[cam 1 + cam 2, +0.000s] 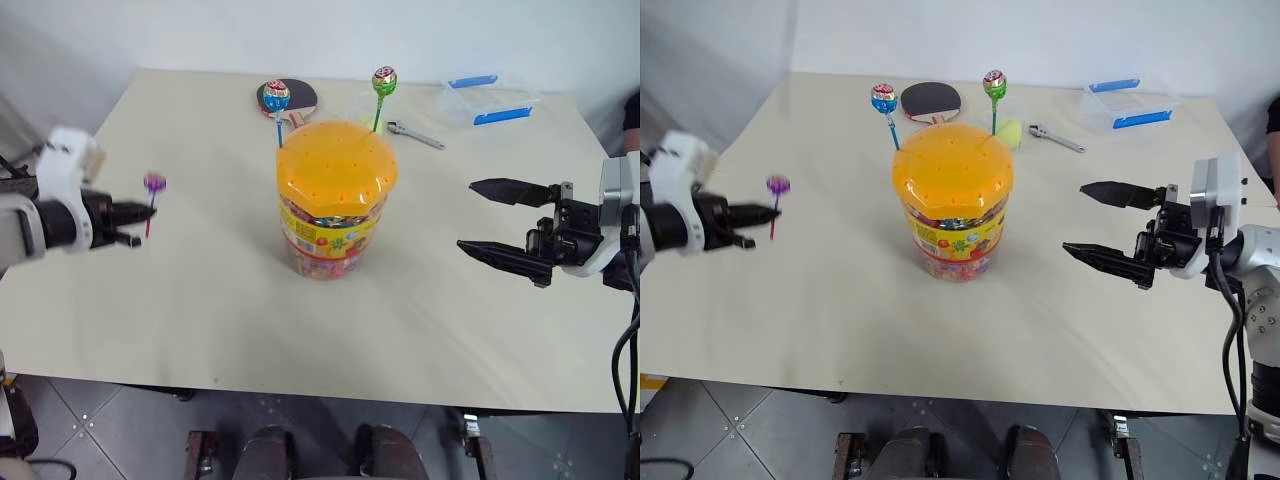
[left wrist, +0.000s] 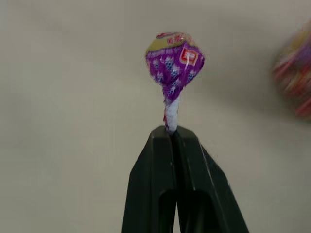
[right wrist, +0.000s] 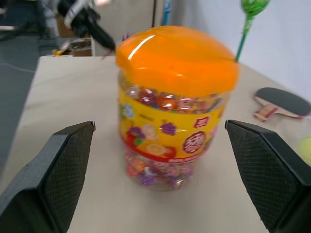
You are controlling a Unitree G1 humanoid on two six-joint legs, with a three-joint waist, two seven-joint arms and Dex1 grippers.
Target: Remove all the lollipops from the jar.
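My left gripper (image 2: pixel 171 132) is pinched tight on the purple lollipop (image 2: pixel 174 60) stick, out left of the jar (image 1: pixel 334 200). My right gripper (image 1: pixel 490 220) points level at the jar, jaws wide and empty. The stick's lower part shows below the jaws.

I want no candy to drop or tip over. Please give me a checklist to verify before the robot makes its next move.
1. Left gripper shut on the purple lollipop stick: ok.
2. Purple lollipop clear of the jar, out over the table: ok.
3. Right gripper open, apart from the jar: ok.
4. Jar upright, orange lid on: ok.
5. Blue lollipop and green lollipop taken out: not ok, both stand in the lid.
6. Firmness of the grip on the thin stick: cannot tell.
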